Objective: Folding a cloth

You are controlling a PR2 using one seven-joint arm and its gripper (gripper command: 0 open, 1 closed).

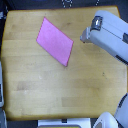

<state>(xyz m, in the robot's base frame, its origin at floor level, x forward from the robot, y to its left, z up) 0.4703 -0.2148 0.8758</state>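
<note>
The cloth [54, 41] is a plain pink-magenta piece lying flat on the wooden table [60, 85], in the upper left of middle, turned so its corners point up-left and down-right. My arm comes in from the exterior view's right as a bulky white-grey casing. Its gripper end [86, 36] sits near the upper right, a short way to the right of the cloth's right corner and apart from it. The fingers are too blurred to make out, so I cannot tell whether they are open or shut. Nothing appears to be held.
The table's dark edges run along the left and top. A grey object [1, 87] stands at the left edge. White robot parts [107, 121] show at the bottom right and bottom middle.
</note>
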